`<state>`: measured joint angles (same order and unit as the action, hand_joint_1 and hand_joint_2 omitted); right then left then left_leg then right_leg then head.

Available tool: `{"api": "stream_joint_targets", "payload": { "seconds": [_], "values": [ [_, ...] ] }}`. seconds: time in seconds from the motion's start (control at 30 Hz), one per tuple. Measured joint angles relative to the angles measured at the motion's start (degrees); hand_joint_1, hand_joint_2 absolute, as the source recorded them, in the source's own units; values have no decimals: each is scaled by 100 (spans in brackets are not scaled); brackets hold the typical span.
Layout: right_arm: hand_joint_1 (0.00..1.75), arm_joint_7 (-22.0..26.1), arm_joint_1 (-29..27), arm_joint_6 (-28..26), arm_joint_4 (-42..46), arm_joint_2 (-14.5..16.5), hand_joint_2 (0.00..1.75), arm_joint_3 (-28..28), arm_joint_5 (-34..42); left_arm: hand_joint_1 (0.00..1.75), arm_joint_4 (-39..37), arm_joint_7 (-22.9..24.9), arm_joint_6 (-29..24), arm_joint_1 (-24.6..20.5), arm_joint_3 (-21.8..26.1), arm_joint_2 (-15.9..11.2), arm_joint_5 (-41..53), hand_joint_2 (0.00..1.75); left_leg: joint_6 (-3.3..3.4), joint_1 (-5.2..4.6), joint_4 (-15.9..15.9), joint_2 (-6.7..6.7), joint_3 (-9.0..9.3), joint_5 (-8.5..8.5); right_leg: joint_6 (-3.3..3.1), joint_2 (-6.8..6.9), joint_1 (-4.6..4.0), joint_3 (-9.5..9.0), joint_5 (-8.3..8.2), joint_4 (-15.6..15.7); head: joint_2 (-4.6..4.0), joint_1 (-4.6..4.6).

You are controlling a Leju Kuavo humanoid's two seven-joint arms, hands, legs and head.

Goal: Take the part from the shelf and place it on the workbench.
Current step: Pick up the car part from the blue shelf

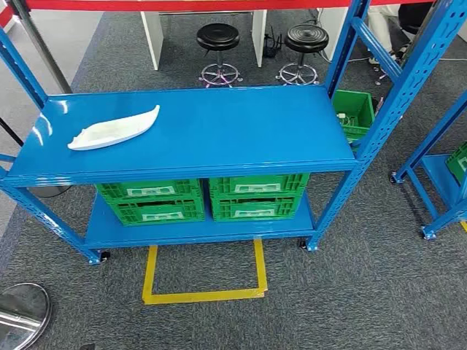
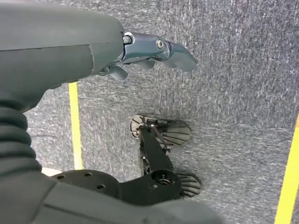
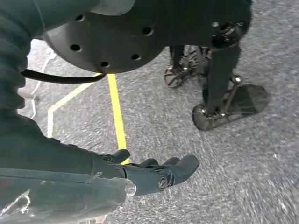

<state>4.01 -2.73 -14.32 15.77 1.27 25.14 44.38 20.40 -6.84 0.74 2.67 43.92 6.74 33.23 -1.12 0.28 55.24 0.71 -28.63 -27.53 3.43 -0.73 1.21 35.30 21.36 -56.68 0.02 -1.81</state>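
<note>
part [image 1: 114, 129]: left of frame, flat on shelf [image 1: 220, 131], awaiting pickup
left hand [image 2: 151, 53]: spread, empty, hanging
right hand [image 3: 159, 170]: spread, empty, hanging

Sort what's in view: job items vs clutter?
Job:
white part, lying on the blue shelf top
left robot hand, holding nothing
right robot hand, holding nothing

Clutter:
green crates on the lower level
green bin behind the shelf
black stools
yellow floor tape
</note>
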Motion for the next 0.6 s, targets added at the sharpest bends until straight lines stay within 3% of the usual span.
{"api": "stream_joint_targets", "payload": {
  "seconds": [0.33, 0.6],
  "values": [
    [0, 433, 156, -395, -235, 75, 175, 530, 1155, 0, -57, -384, -311, -171, 1115, 276, 725, 0, 0, 0, 0, 0, -2, 0, 0, 0, 0, 2, 0, 0, 0, 0],
    [0, 519, 245, -601, -389, 139, 175, 954, 1980, 0, 443, -1232, -999, -204, 1547, 385, 767, 0, -3, 1, 0, 0, -3, 2, -1, 0, -1, 6, 0, -4, 0, 0]
  ]
}}
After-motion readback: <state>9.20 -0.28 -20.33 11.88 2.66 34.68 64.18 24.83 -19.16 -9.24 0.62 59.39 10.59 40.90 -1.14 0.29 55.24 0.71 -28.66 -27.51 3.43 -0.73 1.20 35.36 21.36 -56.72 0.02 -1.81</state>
